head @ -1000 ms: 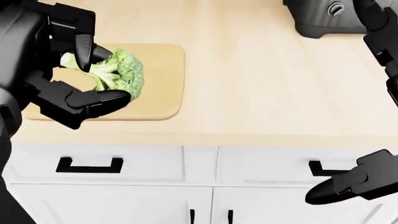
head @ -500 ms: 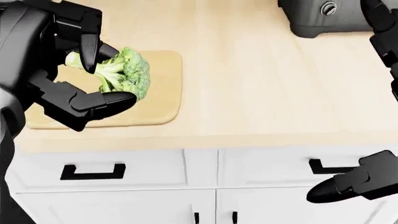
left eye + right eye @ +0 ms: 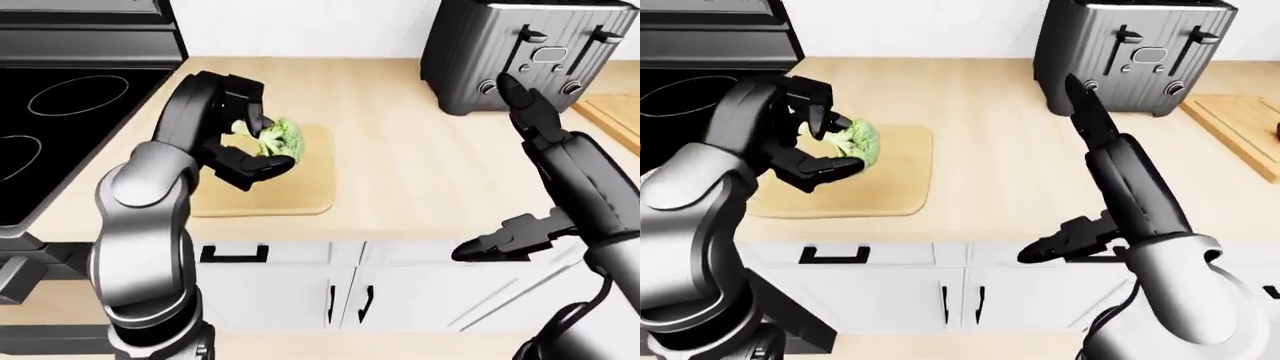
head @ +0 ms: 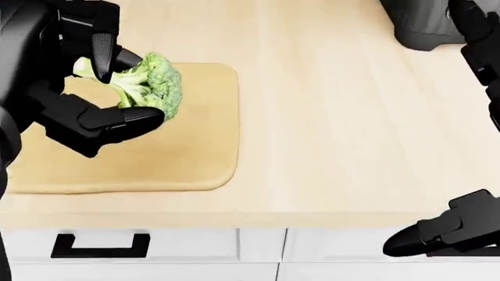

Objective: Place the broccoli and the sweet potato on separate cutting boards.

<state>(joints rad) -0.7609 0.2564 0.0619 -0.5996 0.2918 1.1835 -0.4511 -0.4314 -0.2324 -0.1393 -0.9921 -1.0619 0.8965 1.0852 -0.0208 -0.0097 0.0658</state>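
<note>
Drawers (image 4: 140, 246): white fronts with black handles, at the bottom of the head view, below the counter edge.
Right hand (image 3: 520, 232): dark fingers spread and empty, hanging off the counter edge over the cabinets; one finger rising toward the toaster.
Counter (image 4: 336, 129): pale wood, bare between the two hands.
Board (image 4: 195, 152): tan, rounded corners, flat on the counter directly under the left fingers.
Left hand (image 4: 98, 88): black fingers (image 4: 117, 120) closed round the broccoli, one below the head, others over the stalk.
Broccoli (image 4: 148, 85): bright green knobbly head, paler stalk pointing left in the head view; held just above the board, whether touching it cannot be told.
Stove (image 3: 50, 127): black glass top with ring marks, left of the left hand.
Toaster (image 3: 1130, 56): grey metal, two levers, beyond the right fingers.
Second board (image 3: 1240, 127): wood, right of the toaster.
Change from half a second ago: the head view has shifted, counter fills more of it, less cabinet shows; broccoli remains gripped.
</note>
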